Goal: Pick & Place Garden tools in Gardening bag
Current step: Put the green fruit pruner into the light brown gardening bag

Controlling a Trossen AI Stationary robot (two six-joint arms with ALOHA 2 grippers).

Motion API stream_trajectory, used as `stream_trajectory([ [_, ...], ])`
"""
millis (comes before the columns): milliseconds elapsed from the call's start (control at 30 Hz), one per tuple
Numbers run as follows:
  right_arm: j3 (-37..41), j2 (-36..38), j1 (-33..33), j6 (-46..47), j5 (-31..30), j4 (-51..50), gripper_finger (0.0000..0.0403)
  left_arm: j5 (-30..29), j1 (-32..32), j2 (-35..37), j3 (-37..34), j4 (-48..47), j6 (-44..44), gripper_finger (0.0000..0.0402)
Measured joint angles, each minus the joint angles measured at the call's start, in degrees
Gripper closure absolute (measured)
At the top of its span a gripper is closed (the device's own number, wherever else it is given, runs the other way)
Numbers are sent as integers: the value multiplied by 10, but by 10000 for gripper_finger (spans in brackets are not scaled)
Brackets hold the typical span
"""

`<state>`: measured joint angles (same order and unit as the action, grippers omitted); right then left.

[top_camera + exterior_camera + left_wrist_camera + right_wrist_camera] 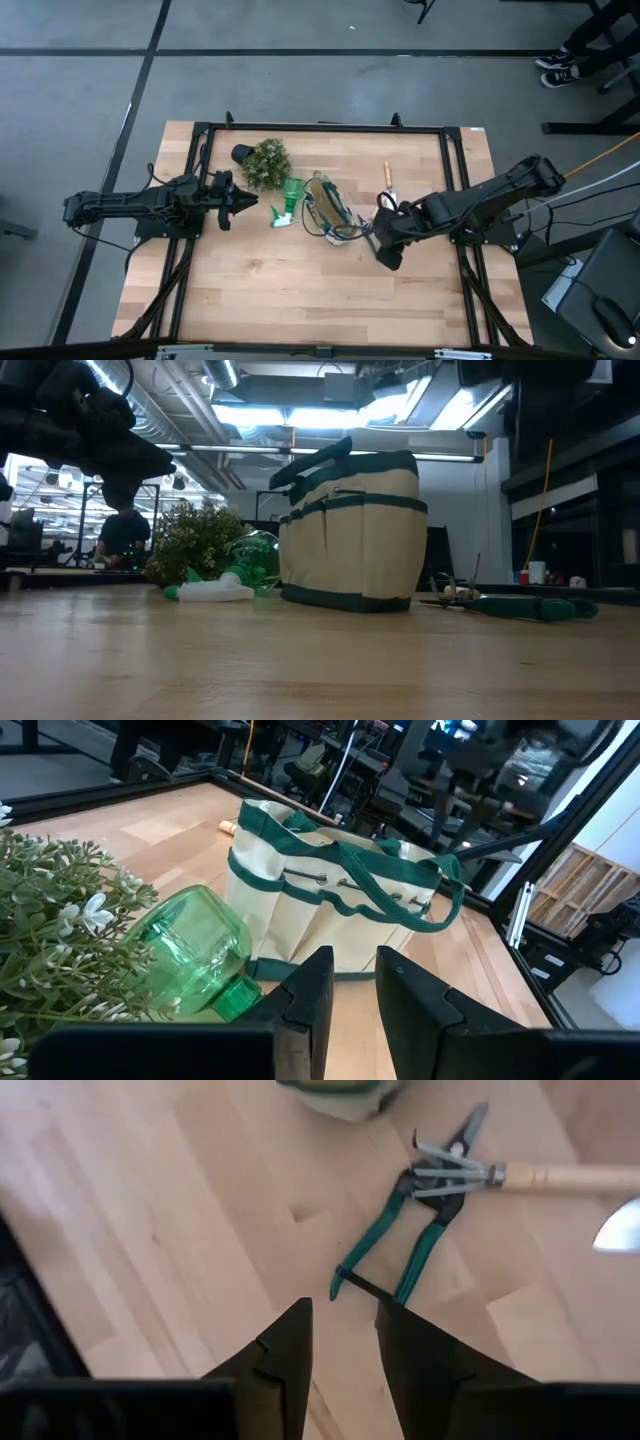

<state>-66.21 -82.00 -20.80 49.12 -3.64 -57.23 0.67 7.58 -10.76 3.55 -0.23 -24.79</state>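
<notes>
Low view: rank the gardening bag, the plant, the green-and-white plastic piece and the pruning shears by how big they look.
1. gardening bag, clearly largest.
2. plant.
3. and 4. green-and-white plastic piece and pruning shears: about alike. The shears lie low and part of the plastic piece hides behind the bag, so I won't rank them.

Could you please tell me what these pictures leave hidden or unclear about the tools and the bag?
- Inside of the gardening bag: the low view shows only its outer wall, the high view is too small.
- Wooden-handled tool: its handle end runs off the right wrist view; its blade is barely visible.
- Pruning shears: small in the high view, partly under the right arm.
- Green-and-white plastic bottle: its white end is hidden behind the left gripper's fingers in the left wrist view only.
</notes>
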Motion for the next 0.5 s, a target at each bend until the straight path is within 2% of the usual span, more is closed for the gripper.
stream_trajectory([
  [133,47,0,0,33,0,23,273,0,0,0,0,0,0,329],
  [367,129,0,0,77,-2,75,196,0,0,0,0,0,0,329],
  [500,174,0,0,88,-14,132,170,0,0,0,0,0,0,329],
])
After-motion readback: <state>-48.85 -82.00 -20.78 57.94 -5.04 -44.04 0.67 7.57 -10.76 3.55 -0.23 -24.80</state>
